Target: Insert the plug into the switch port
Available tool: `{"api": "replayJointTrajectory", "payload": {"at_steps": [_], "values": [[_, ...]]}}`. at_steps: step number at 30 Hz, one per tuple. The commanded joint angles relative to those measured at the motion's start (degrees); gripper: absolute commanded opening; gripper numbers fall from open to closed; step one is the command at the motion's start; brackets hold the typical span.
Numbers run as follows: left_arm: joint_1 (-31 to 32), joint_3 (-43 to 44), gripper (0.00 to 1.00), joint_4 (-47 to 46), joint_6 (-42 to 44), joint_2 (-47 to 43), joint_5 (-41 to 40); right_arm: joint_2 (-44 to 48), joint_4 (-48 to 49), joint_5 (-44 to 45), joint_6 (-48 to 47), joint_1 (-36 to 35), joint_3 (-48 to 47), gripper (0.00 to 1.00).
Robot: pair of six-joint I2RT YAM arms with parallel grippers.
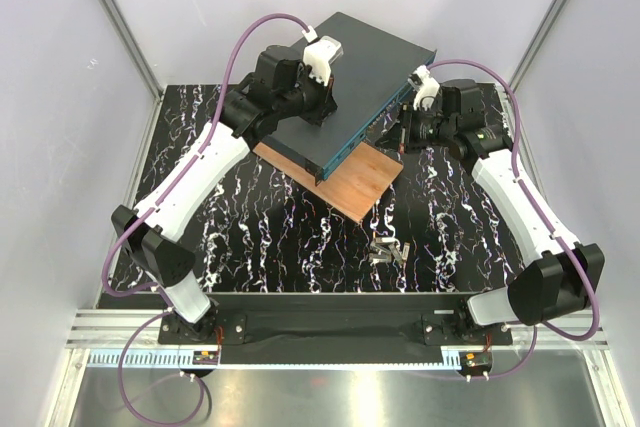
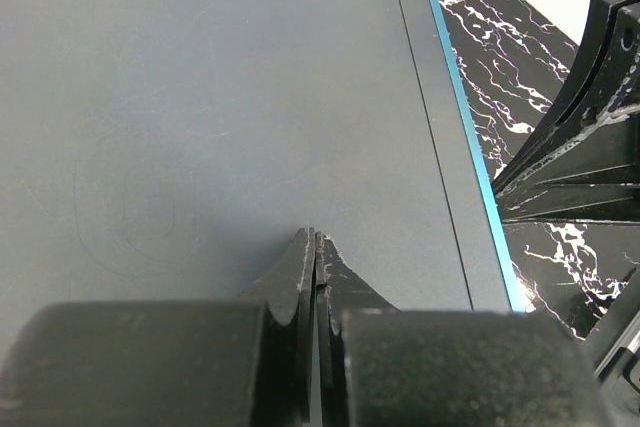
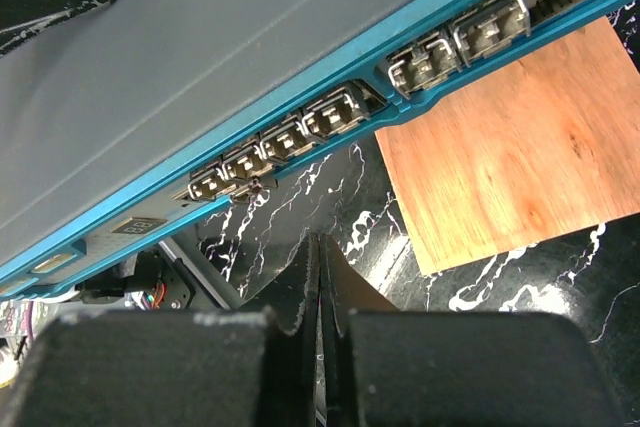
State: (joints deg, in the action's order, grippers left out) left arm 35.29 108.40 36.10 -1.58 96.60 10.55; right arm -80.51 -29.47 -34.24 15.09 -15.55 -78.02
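Switch (image 1: 375,67) lies in the upper middle of the top view, turned at an angle. Its dark grey-teal top faces up and its narrow teal front face (image 1: 352,145) is turned toward the lower right of the frame. A thin wooden board (image 1: 358,185) shows from under that front edge, and both lie on the black, white-veined table (image 1: 260,227).

My left gripper (image 2: 316,243) is over the switch top, on its left part in the top view. Its jaws are pressed together with nothing showing between them. In my left wrist view the tips point across the plain grey top, and the teal edge runs down the right of the frame. I cannot tell whether the tips touch the surface.

My right gripper (image 3: 320,247) is beside the middle of the front face in the top view. Its jaws are also pressed together, and I see nothing pinched in them. In my right wrist view the row of ports (image 3: 335,117) runs from lower left to upper right just above my tips, which are near the front face but apart from it. The board fills the right side of that frame.

Lower down in the top view, well apart from both grippers, a few small pale objects lie on the table, too small for me to make out.
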Motion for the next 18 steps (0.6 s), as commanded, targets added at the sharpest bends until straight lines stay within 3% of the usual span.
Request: {"api": "replayJointTrajectory", "payload": {"at_steps": [1, 18], "values": [[0.0, 1.7, 0.0, -2.0, -0.2, 0.6, 1.1, 2.0, 0.7, -0.1, -1.4, -0.4, -1.6, 0.0], [-0.1, 1.8, 0.0, -1.9, 0.2, 0.4, 1.2, -0.3, 3.5, -4.1, 1.4, -0.4, -5.5, 0.0]]}}
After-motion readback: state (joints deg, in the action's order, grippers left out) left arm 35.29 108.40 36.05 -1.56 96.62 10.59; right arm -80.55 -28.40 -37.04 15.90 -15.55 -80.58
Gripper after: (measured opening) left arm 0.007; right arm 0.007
